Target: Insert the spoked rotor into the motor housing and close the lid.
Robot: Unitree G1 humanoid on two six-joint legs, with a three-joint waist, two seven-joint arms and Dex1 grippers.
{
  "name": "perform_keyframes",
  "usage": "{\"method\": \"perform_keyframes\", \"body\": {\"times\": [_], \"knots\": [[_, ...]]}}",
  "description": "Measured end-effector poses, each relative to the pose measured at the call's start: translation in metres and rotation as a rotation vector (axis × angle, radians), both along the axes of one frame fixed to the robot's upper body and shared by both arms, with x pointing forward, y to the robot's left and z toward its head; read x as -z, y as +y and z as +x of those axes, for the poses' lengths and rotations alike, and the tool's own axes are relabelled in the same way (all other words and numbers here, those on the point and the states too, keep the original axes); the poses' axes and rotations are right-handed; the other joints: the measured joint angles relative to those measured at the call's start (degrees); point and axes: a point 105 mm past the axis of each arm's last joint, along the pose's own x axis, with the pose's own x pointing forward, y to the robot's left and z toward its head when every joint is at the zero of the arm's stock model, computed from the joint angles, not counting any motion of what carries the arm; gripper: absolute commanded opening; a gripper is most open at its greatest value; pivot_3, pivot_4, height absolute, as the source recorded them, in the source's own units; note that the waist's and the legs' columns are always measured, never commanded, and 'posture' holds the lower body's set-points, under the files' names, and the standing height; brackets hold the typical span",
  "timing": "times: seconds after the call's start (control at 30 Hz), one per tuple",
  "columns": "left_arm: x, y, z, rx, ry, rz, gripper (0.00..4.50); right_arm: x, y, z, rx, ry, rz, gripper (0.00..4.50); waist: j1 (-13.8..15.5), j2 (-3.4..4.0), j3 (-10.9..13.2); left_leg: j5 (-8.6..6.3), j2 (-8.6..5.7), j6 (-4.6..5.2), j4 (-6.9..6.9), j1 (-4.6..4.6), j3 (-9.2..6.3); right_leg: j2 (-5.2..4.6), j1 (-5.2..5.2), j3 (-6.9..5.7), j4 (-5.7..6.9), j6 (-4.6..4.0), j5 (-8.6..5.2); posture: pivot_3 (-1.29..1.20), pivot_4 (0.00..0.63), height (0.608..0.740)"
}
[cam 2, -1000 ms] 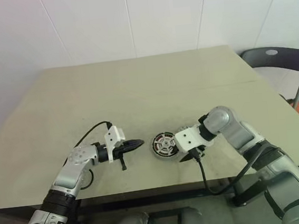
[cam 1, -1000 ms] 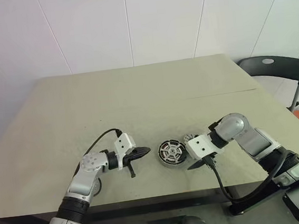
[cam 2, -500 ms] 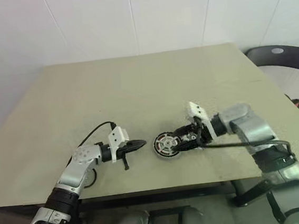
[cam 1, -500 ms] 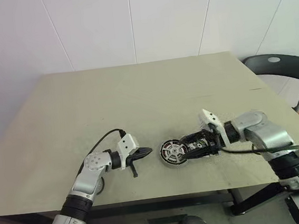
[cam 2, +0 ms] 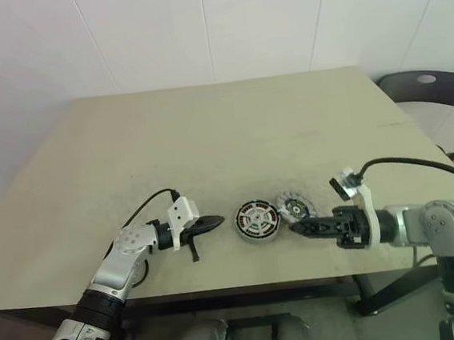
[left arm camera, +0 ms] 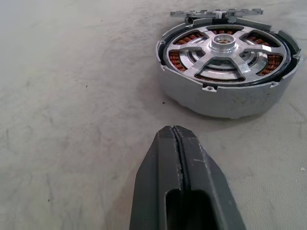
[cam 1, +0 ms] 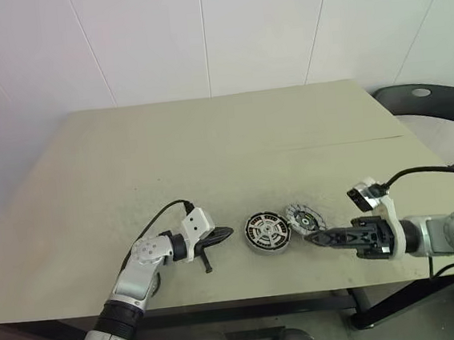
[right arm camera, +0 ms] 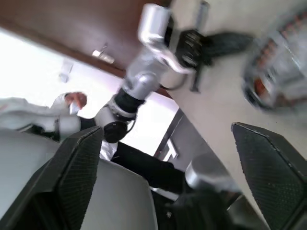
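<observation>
Two grippers lie low over the table point(cam 1: 209, 148). The motor housing point(cam 1: 266, 233), with the spoked rotor point(left arm camera: 224, 50) seated over its copper windings, sits just ahead of the left gripper point(cam 1: 227, 233), whose fingers are pressed together on nothing. The lid point(cam 1: 301, 217) rests beside the housing, just off the tips of the right gripper point(cam 1: 311, 238), whose fingers are spread wide, empty.

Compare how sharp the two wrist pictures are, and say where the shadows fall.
Left wrist view: crisp, the round silver motor housing with copper windings sharp, a soft shadow at its base on the beige table. Right wrist view: motion-smeared, housing streaked, wide-apart black fingers of the right hand clearer.
</observation>
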Motion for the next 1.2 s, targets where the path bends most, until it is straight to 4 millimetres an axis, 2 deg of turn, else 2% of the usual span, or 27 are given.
{"method": "perform_keyframes", "body": {"times": [0.27, 0.47, 1.03, 1.2], "knots": [[0.003, -0.001, 0.000, -0.003, 0.012, -0.002, 0.00, 0.032, -0.001, -0.003, 0.094, 0.149, -0.089, 4.46, -0.05, 0.02, -0.01, 0.01, 0.02, 0.02, 0.00, 0.01, 0.06, 0.00, -0.01, 0.01, 0.01, 0.03, 0.01, 0.00, 0.000, 0.740], [0.002, -0.004, 0.001, 0.000, 0.012, -0.010, 0.00, 0.036, -0.006, 0.005, 0.173, 0.143, -0.118, 4.46, -0.05, 0.03, -0.01, 0.02, 0.02, 0.04, 0.00, 0.03, 0.07, 0.00, 0.00, 0.01, 0.03, 0.04, 0.02, 0.00, 0.000, 0.740], [0.003, -0.006, 0.004, 0.001, -0.003, 0.000, 0.00, 0.039, -0.019, 0.070, 0.513, 0.072, -0.141, 4.46, -0.15, 0.08, -0.04, 0.03, 0.02, 0.06, -0.02, 0.07, 0.12, 0.02, 0.00, 0.05, 0.06, 0.06, 0.04, 0.00, 0.000, 0.740], [0.004, -0.005, 0.006, -0.008, -0.003, 0.005, 0.00, 0.041, -0.013, 0.074, 0.524, 0.065, -0.143, 4.46, -0.15, 0.08, -0.05, 0.03, 0.02, 0.06, -0.02, 0.06, 0.13, 0.02, -0.01, 0.06, 0.06, 0.06, 0.04, 0.00, 0.000, 0.740]]}}
